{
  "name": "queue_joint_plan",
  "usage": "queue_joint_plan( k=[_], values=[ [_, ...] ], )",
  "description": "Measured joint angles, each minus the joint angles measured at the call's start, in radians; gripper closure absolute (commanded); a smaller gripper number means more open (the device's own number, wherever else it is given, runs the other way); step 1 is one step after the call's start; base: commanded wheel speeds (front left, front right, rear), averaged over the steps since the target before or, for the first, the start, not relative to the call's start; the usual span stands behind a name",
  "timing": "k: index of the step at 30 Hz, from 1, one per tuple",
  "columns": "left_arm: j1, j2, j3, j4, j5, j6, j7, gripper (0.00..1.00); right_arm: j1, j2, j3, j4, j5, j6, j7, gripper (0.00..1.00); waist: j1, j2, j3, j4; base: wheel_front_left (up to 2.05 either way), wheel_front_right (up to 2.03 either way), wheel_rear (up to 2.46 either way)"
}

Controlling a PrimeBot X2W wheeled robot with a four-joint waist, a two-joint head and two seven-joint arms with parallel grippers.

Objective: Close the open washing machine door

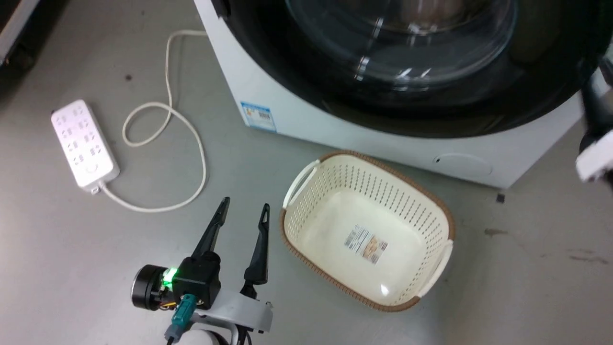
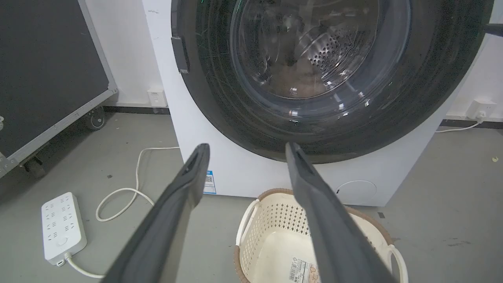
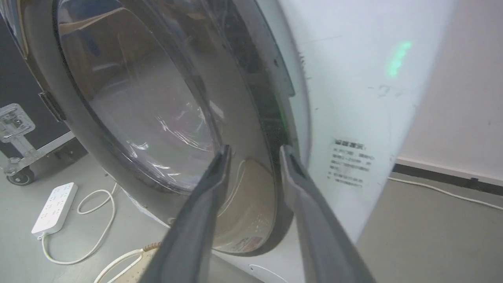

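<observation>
On my head view the washing machine door [image 1: 397, 43] sits at 12 to 1 o'clock, its black rim and bulging glass window covering most of the white washing machine [image 1: 297, 120]. From the left wrist camera it looks flat against the machine front, with its handle at 9 o'clock on the rim. From the right wrist camera a dark seam shows along the rim's 3 o'clock edge. That picture is smeared, so I cannot tell whether the door is fully latched.

My left gripper [image 1: 245, 205] hangs over the grey floor [image 1: 72, 249] at 7 o'clock in the head view. Its jaws are spread apart with nothing between them, pointing toward the machine and well apart from it.

My right gripper [image 3: 255, 149] is up near the door's 3 o'clock edge. Its jaws are parted, and the black rim shows in the gap between the fingertips. I cannot tell whether either finger touches the door. In the head view the right arm [image 1: 594, 158] is a dark and white blur at 3 o'clock.

A cream perforated basket [image 1: 335, 182] with a brown rim stands on the floor just in front of the machine, at about 5 o'clock of centre. Only a label lies on its bottom. A white power strip [image 1: 84, 143] lies at 9 o'clock, and its cord [image 1: 201, 158] loops toward the machine's corner.
</observation>
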Motion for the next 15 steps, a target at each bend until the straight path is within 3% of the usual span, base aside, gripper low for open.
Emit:
queue_joint_plan(
  k=[8,15],
  values=[
    [0.056,0.004,0.055,0.023,0.000,-0.024,0.000,0.00,0.265,0.077,-0.079,-0.155,-0.097,0.000,-0.021,0.00,-0.0002,0.0000,-0.124,-0.051,0.00,0.00,0.00],
    [0.104,0.012,0.099,0.030,-0.011,-0.057,0.000,0.00,0.535,0.253,-0.287,-0.363,-0.272,0.000,-0.025,0.00,-0.0002,0.0000,-0.211,-0.120,0.00,0.00,0.00]
  ],
)
